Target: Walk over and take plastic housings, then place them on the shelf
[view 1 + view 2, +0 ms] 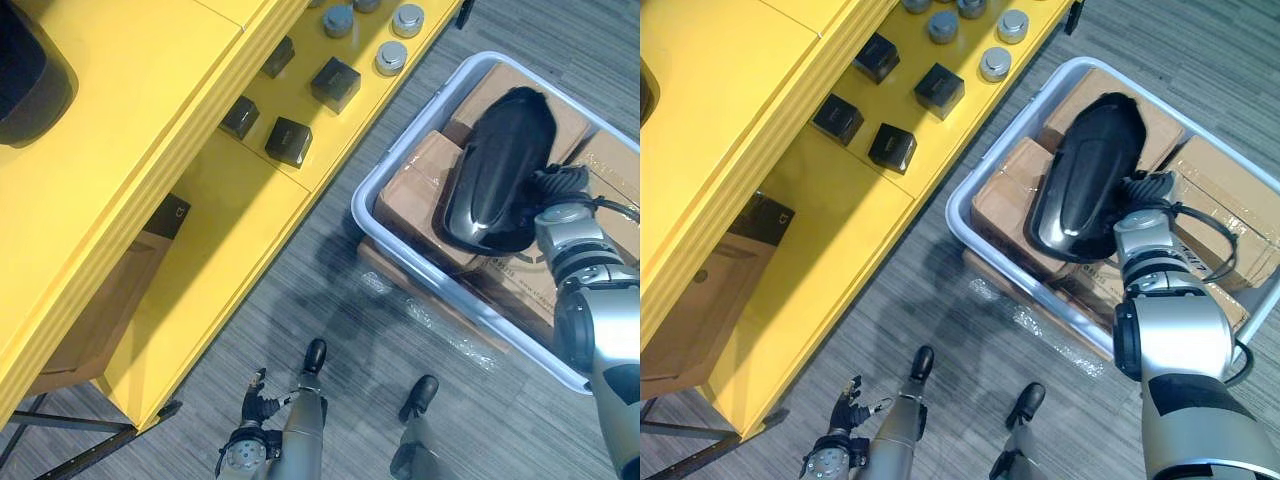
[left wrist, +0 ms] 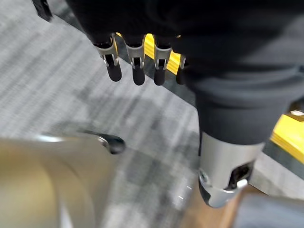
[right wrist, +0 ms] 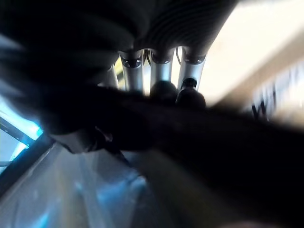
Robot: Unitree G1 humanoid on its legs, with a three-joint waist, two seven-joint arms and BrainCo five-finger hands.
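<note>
A yellow shelf [image 1: 250, 200] is seen along the left. On its lower level small black boxes [image 1: 288, 140] are set in a loose row, and grey round caps [image 1: 391, 57] are grouped at the far end. A dark rounded thing [image 1: 30, 70] is seen on the shelf's top board, at the upper left. One more black box [image 1: 170, 215] is tucked under the top board.

To the right of the shelf, on the grey carpet [image 1: 330, 290], a pale plastic bin [image 1: 365, 205] is placed, packed with cardboard boxes [image 1: 415, 195]. A strip of open floor is left between bin and shelf.

The glossy black plastic housing [image 1: 500, 165] is laid on top of the boxes inside the bin, domed side up. The right hand [image 1: 560, 190] is pressed against its near right edge, the wrist reaching in over the bin's near side. The housing is gripped, the fingers wrapped around the dark shell's edge in the right wrist view.

The housing's long axis is directed away from the robot, its far end leaning slightly right. The narrower end is pointed toward the bin's far wall.

The left hand [image 1: 258, 405] is held low over the carpet near the shelf's corner, its fingers [image 2: 137, 71] loosely straight, with nothing held.
</note>
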